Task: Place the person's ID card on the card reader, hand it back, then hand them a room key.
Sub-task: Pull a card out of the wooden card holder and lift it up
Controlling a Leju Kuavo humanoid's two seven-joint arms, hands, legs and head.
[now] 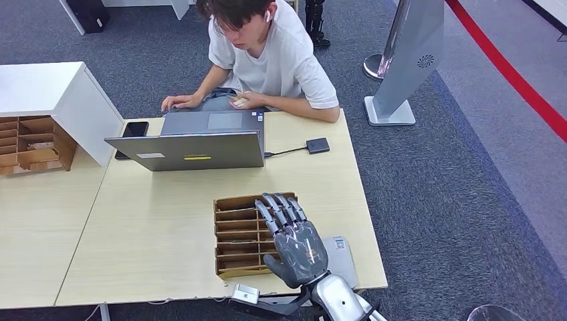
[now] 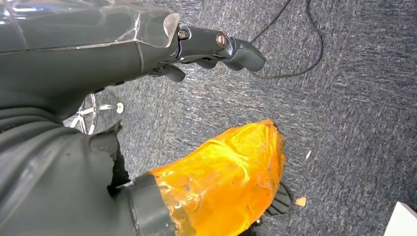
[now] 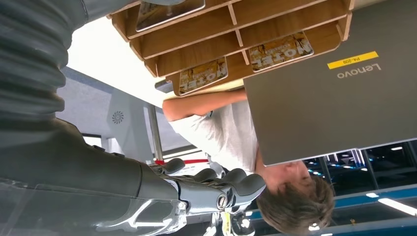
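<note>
— Over the near edge of the table (image 1: pixel 167 254), what is your right hand (image 1: pixel 294 237) doing?

— My right hand hangs above the right side of the wooden card rack (image 1: pixel 237 234), fingers stretched forward and a little apart, with nothing in them. In the right wrist view the fingers (image 3: pixel 236 182) lie extended and bare.

— And your left hand (image 2: pixel 216 49)?

— It hangs down beside me over the grey carpet (image 2: pixel 344 98), fingers extended open, holding nothing.

— Where are the room keys?

— In the slots of that rack. The right wrist view shows printed cards (image 3: pixel 280 51) lying in the compartments on its far side, toward the laptop (image 1: pixel 194 144).

— And the ID card?

— The person (image 1: pixel 267 53) sits at the far side of the table behind the open laptop, with a small pale thing (image 1: pixel 239 101) in one hand; I cannot tell whether it is the card.

— The card reader?

— A small dark square device (image 1: pixel 318 145) lies right of the laptop, joined to it by a cable. A black phone (image 1: pixel 134 130) lies on the laptop's left. A second wooden rack (image 1: pixel 33 144) sits at the far left under a white box (image 1: pixel 60 93).
</note>
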